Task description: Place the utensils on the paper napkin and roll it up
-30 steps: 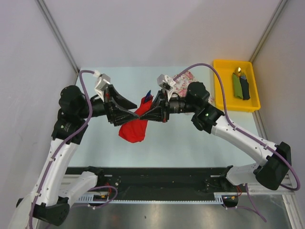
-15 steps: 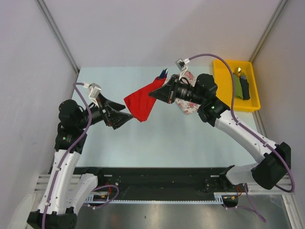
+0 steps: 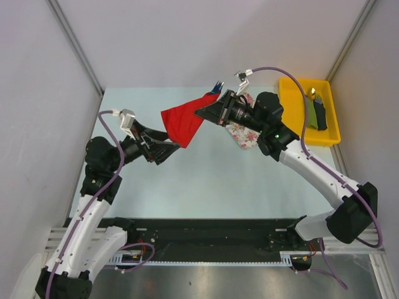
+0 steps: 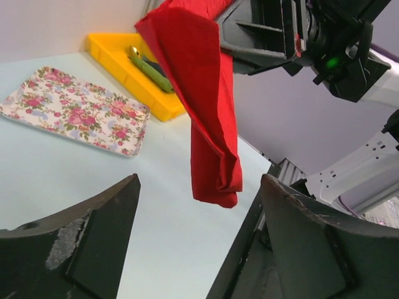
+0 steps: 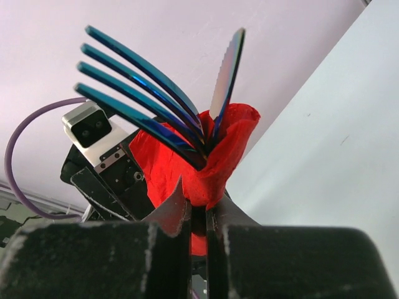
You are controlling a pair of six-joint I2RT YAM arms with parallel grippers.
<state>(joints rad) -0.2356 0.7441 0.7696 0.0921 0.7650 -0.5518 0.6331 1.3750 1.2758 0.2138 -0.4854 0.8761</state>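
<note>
From the top, the right jaws hold the paper napkin (image 3: 182, 123) in the air over the far middle of the bench (image 3: 212, 180). The blue tips of the utensils (image 3: 216, 86) poke out by the grip. The red sheet droops left and down as a loose wrap, not a tight roll. The left jaws stand spread just beside its lower end, holding nothing, probably placed to catch that slack tail. A floral cloth (image 3: 244, 134) lies under the right arm. A yellow bin (image 3: 290, 121) sits at the far right.

From the left wrist, both fingers are wide apart and bare. The napkin's crumpled end hangs ahead between them, touching neither.

From the right wrist, the jaws are pressed together on a fold of napkin. Fork tines and a serrated knife blade fan out of it, so the pinch seems to hold the cutlery through the paper, which would keep the bundle together while it is lifted.
</note>
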